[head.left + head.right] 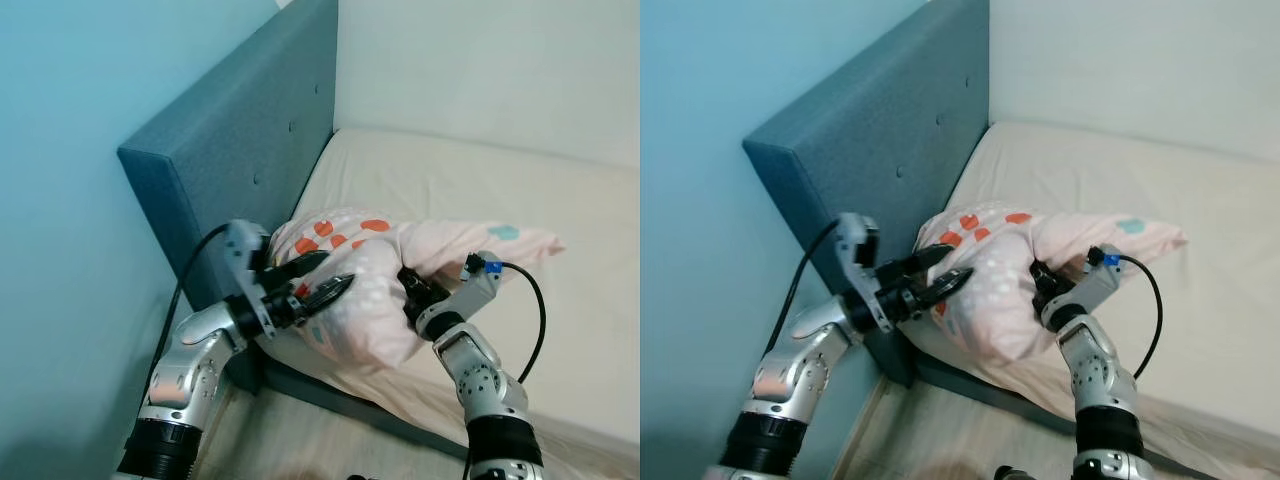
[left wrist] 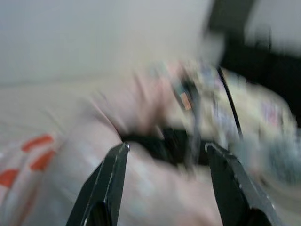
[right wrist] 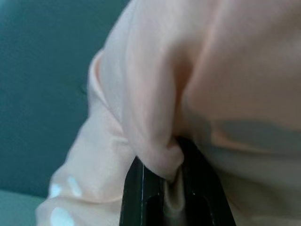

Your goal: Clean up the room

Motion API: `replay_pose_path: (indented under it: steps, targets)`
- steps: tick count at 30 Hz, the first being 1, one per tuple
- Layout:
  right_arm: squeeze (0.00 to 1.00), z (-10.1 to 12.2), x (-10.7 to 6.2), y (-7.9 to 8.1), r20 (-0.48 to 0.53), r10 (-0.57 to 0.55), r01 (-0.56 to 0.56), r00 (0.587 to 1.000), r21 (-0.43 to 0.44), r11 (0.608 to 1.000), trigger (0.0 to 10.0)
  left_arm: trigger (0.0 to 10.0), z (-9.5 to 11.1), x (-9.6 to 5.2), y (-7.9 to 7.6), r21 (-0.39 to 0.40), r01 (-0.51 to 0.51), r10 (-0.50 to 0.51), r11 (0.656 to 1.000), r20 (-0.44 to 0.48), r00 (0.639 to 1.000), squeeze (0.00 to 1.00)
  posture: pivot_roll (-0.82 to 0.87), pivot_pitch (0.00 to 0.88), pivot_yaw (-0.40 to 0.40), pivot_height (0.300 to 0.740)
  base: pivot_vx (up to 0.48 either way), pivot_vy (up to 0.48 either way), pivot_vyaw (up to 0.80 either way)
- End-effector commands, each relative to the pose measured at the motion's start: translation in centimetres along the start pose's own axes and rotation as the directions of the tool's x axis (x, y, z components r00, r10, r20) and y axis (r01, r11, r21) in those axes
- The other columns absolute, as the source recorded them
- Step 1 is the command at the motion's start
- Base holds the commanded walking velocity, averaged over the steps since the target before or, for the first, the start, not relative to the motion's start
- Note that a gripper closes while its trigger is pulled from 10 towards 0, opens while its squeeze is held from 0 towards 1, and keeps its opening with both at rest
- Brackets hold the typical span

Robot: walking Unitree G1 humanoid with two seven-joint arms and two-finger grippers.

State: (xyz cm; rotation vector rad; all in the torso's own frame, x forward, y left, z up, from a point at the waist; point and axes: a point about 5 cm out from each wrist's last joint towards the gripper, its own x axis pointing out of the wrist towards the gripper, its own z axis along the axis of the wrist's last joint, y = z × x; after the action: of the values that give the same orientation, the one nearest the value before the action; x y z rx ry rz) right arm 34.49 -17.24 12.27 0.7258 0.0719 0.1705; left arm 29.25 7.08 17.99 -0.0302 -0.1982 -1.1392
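Two grippers work one pillow at the head of a bed. Bed [image 1: 560, 200]: mattress covered with a cream sheet, set against a teal upholstered headboard [image 1: 240, 140] and a blue wall [image 1: 70, 200]. Pillow [image 1: 370, 290]: pale pink with orange and teal spots, bunched at the mattress corner beside the headboard, its near end overhanging the bed edge and its far end lying on the mattress. Right gripper [image 3: 162, 188]: fingers pressed together on a fold of pillow fabric, as the right wrist view shows. Left gripper [image 1: 315, 280]: fingers spread, at the pillow's headboard side, nothing between them; whether they touch the cover cannot be told. The step in hand appears to be setting the pillow square at the head of the bed. Good practice, as a judgement: close the left fingers on the cover before moving, lift with both grippers together so the fabric does not slip, carry the overhanging end onto the mattress, and release only once it lies flat against the headboard.
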Motion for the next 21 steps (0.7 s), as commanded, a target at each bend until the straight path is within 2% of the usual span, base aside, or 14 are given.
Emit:
replay_pose_path:
  steps: [1, 3, 4, 6, 7, 8, 10, 11, 12, 16, 17, 18, 21]
  targets:
    - [0.00, 0.1, 0.3, 0.5, 0.029, 0.030, -0.031, 0.999, 0.030, 0.999, 10.0, 10.0, -0.3, 0.5, -0.6, 0.045, 0.040, -0.037, 0.998, -0.060, 0.998, 0.00, -0.05, 0.108, 0.021, 0.740, 0.000, 0.000, 0.00]
    - [0.00, 0.2, 0.6, 0.8, 0.033, 0.039, -0.040, 0.999, 0.037, 0.999, 10.0, 10.0, -0.5, 0.8, -0.6, 0.066, 0.033, -0.028, 0.997, -0.074, 0.997, 0.00, -0.05, 0.105, 0.022, 0.740, 0.000, 0.000, 0.00]
    - [0.00, 0.4, 1.2, 1.5, 0.041, 0.058, -0.060, 0.998, 0.046, 0.997, 10.0, 10.0, -1.2, 1.5, -1.0, 0.129, 0.031, -0.016, 0.991, -0.116, 0.993, 0.00, -0.05, 0.100, 0.024, 0.740, 0.000, 0.000, 0.00]
    - [0.00, 0.5, 1.6, 1.9, 0.044, 0.069, -0.071, 0.997, 0.050, 0.996, 10.0, 10.0, -1.8, 1.8, -1.2, 0.173, 0.035, -0.009, 0.984, -0.149, 0.989, 0.00, -0.05, 0.101, 0.025, 0.740, 0.000, 0.000, 0.00]
    - [0.00, 0.6, 1.8, 2.1, 0.044, 0.072, -0.074, 0.996, 0.050, 0.996, 10.0, 10.0, -2.0, 1.8, -1.2, 0.202, 0.030, 0.003, 0.979, -0.162, 0.987, 1.00, -0.05, 0.101, 0.025, 0.740, 0.000, 0.000, 0.00]
    - [0.00, 0.6, 1.8, 2.1, 0.044, 0.072, -0.074, 0.996, 0.050, 0.996, 10.0, 10.0, -2.0, 1.8, -1.2, 0.202, 0.030, 0.003, 0.979, -0.162, 0.987, 1.00, -0.05, 0.101, 0.025, 0.740, 0.000, 0.000, 0.00]
    - [0.00, 0.6, 2.0, 2.4, 0.042, 0.081, -0.083, 0.996, 0.050, 0.995, 10.0, 10.0, -2.1, 2.0, -1.4, 0.281, 0.040, 0.018, 0.959, -0.201, 0.980, 1.00, -0.06, 0.101, 0.023, 0.740, 0.000, 0.000, 0.00]
    - [0.00, 0.6, 2.0, 2.4, 0.042, 0.081, -0.083, 0.996, 0.050, 0.995, 10.0, 10.0, -2.1, 2.0, -1.4, 0.281, 0.040, 0.018, 0.959, -0.201, 0.980, 1.00, -0.06, 0.101, 0.023, 0.740, 0.000, 0.000, 0.00]
    - [0.00, 0.4, 2.2, 2.6, 0.033, 0.091, -0.092, 0.995, 0.050, 0.994, 10.0, 10.0, -1.2, 2.5, -1.0, 0.345, -0.004, 0.069, 0.939, -0.175, 0.982, 1.00, -0.05, 0.102, 0.020, 0.740, 0.000, 0.000, 0.00]
    - [0.00, 0.3, 2.3, 2.7, 0.027, 0.096, -0.097, 0.995, 0.049, 0.994, 10.0, 10.0, -0.4, 2.8, -0.9, 0.358, -0.039, 0.098, 0.933, -0.148, 0.984, 1.00, -0.05, 0.102, 0.020, 0.740, 0.000, 0.000, 0.00]
    - [0.00, 0.1, 2.3, 2.7, 0.025, 0.098, -0.099, 0.995, 0.052, 0.994, 10.0, 10.0, 0.4, 2.9, -0.7, 0.401, -0.065, 0.128, 0.914, -0.131, 0.983, 1.00, -0.05, 0.102, 0.019, 0.740, 0.000, 0.000, 0.00]
    - [0.00, 0.1, 2.3, 2.7, 0.025, 0.098, -0.099, 0.995, 0.052, 0.994, 10.0, 10.0, 0.4, 2.9, -0.7, 0.401, -0.065, 0.128, 0.914, -0.131, 0.983, 1.00, -0.05, 0.102, 0.019, 0.740, 0.000, 0.000, 0.00]
    - [0.00, -0.2, 2.4, 2.9, 0.021, 0.102, -0.103, 0.995, 0.064, 0.993, 10.0, 10.0, 1.7, 3.3, -0.5, 0.508, -0.098, 0.178, 0.856, -0.112, 0.978, 1.00, -0.04, 0.103, 0.019, 0.740, 0.000, 0.000, 0.00]
